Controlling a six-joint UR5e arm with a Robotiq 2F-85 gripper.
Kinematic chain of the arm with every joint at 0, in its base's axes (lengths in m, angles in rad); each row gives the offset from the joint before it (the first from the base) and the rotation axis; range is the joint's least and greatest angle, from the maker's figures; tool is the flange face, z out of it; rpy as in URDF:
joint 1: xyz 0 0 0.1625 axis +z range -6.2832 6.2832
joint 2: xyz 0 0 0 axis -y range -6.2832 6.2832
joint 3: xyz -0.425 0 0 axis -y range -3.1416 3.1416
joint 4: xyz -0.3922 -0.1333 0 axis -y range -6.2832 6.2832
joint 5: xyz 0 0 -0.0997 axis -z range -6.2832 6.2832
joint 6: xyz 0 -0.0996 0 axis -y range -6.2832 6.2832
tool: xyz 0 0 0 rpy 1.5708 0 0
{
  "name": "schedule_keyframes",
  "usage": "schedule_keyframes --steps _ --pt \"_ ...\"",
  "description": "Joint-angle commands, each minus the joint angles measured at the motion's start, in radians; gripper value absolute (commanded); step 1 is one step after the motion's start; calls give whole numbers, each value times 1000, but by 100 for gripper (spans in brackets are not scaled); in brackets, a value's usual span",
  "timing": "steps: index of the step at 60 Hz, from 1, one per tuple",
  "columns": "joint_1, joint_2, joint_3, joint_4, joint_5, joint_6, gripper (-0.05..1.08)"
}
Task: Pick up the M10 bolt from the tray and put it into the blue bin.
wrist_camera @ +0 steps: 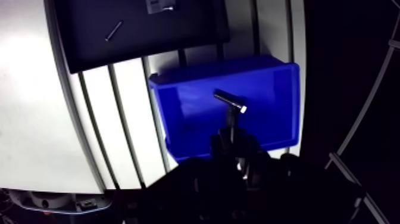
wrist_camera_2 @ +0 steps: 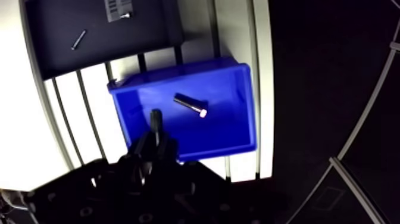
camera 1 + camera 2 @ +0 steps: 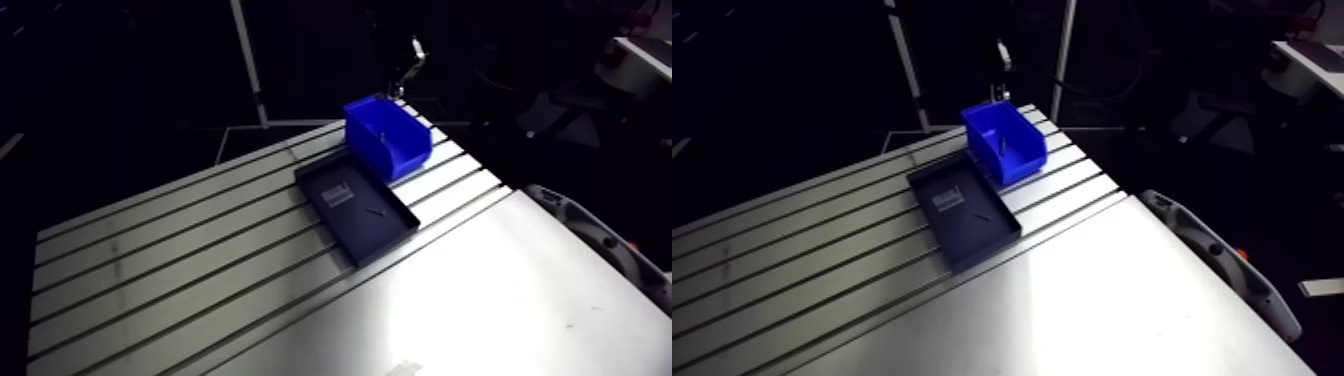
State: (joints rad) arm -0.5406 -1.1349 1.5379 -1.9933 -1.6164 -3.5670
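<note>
- Slotted desk (image 3: 180, 270) carries a dark tray (image 3: 385, 235) with the blue bin (image 3: 405, 150) just beside it, so the transfer is short.
- M10 bolt (image 1: 230, 101) lies slanted inside the bin, apparently on its floor.
- Gripper (image 1: 231, 142) hangs over the bin; jaws too dark, cannot tell whether released or clenched.
- Thin screw (image 1: 113, 30) and label (image 1: 156, 6) lie in the tray.
- Judgement: deposit looks complete.

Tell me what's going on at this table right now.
The robot arm's end effector hovers right over the blue bin. A bolt lies inside the bin, apart from the end effector, so the drop looks done. The dark tray next to the bin holds a thin screw and a white label.
</note>
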Motion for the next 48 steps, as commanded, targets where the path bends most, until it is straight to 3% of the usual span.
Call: schedule_keyframes --steps 1,48 --pt "0 37 -19 -6 -18 1 105" --pt "-1 109 0 -37 -27 5 105"
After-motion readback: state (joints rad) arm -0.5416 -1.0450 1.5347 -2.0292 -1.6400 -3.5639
